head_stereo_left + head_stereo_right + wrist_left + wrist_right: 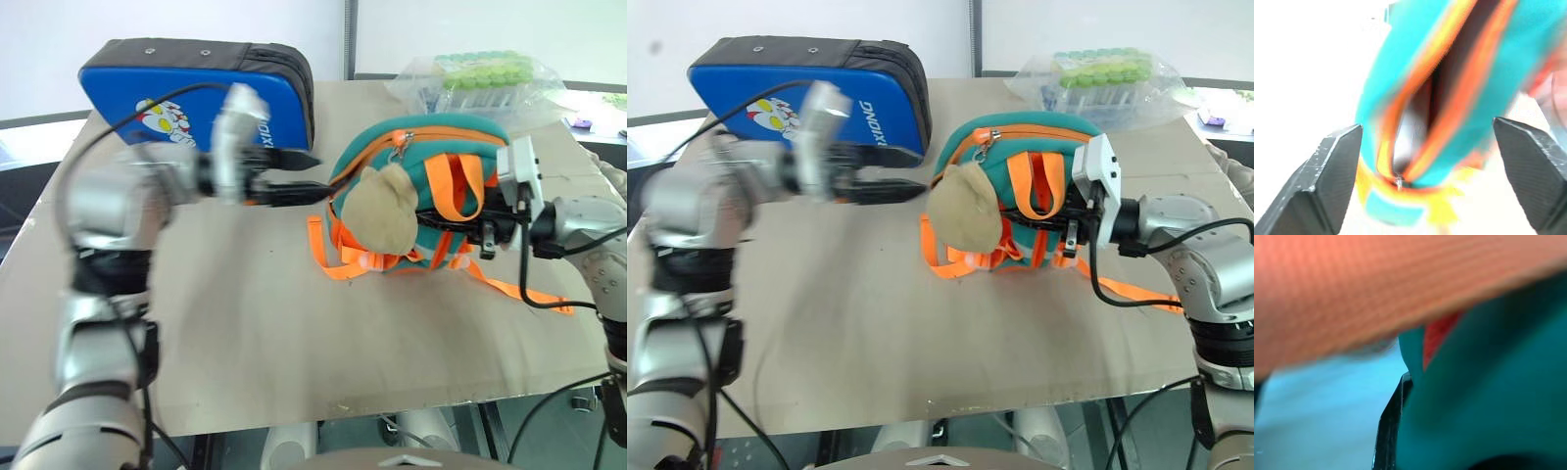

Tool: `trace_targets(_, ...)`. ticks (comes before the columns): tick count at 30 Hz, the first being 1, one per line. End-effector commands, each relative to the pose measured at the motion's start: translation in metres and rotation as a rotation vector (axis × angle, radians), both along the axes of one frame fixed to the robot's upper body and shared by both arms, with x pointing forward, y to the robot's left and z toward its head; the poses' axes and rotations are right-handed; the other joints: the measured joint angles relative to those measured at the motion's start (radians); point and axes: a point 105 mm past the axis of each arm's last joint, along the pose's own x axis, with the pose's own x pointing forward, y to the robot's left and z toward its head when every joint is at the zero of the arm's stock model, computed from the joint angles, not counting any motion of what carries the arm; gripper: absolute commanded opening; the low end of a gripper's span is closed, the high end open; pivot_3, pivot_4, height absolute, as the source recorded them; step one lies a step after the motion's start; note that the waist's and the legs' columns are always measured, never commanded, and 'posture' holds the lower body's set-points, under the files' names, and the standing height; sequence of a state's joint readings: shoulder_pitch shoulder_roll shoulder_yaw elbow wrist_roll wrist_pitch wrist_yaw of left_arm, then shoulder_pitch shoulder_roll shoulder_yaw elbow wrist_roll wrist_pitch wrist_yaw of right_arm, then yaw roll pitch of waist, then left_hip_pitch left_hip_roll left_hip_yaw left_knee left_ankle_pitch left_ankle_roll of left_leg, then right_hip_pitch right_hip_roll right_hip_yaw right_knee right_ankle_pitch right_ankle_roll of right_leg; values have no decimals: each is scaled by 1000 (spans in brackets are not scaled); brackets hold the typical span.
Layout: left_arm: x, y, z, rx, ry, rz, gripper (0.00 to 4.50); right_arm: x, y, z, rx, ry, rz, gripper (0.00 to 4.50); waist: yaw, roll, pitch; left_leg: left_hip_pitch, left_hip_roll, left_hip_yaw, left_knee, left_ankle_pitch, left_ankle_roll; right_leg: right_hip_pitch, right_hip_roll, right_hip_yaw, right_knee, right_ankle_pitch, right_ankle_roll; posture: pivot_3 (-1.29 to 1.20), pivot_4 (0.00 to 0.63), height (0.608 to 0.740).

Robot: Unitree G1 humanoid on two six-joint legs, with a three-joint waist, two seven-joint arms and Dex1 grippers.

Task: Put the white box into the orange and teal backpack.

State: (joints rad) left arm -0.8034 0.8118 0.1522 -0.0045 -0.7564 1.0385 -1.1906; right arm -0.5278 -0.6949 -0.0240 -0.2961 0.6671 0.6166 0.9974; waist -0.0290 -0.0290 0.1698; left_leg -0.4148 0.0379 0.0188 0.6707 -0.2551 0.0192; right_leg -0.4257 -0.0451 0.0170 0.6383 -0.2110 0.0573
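Note:
The orange and teal backpack (431, 176) lies mid-table with a tan plush toy (384, 217) on its front. My left gripper (306, 174) is open just left of it, fingers level and aimed at the bag. In the left wrist view its fingertips (1337, 166) stand wide apart around the bag's open zipper mouth (1420, 122). A pale blurred patch lies inside that mouth; I cannot tell whether it is the white box, which is otherwise hidden. My right gripper (485, 230) is shut on the backpack's teal fabric (1488, 406) at its right side, among the orange straps (468, 181).
A large blue padded case (186, 93) stands at the back left, close behind my left gripper. A clear bag of green-capped tubes (485, 78) lies at the back right. A loose orange strap (534, 294) trails toward the table's right edge. Bare tabletop (255, 323) lies in front.

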Motion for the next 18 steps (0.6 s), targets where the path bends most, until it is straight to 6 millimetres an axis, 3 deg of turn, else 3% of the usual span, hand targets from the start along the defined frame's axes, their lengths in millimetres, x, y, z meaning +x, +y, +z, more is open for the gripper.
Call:
trace_targets(1, -35, -8, 14, -116, 97, -117, 4426, 3, 2, 12, 10, -76, -14, 0, 16, 0, 0, 0, 0, -1, 0, 0, 0, 0, -1, -1, 0, 0, 0, 0, 150, 740)
trace_targets(6, -55, -49, -18, -194, 299, -202, 4426, 3, 12, 16, 15, -81, 4, 0, 31, -1, 0, 1, -1, -2, 5, 0, 0, 4, -4, -1, 1, 0, 1, 0, 150, 740)
trace_targets(10, -47, -79, -32, -240, 357, -163, 4426, -1, 19, 17, 10, -72, 30, 0, 28, -2, 1, 1, -2, -3, 8, 0, 0, 5, -2, -2, 3, 0, 1, 0, 150, 740)
trace_targets(12, -38, -93, -29, -320, 388, -134, 4426, -5, 21, 17, 5, -65, 41, 0, 27, -1, 1, 3, -2, -3, 8, 0, 0, 5, -2, -1, 4, 0, 0, 0, 150, 740)
trace_targets(18, -24, -92, -17, -509, 527, -71, 4426, -7, 16, 13, -11, -54, 18, 0, 16, -1, 1, 3, -1, -6, 8, 0, 0, 5, -2, 0, 5, 0, 0, 0, 150, 740)
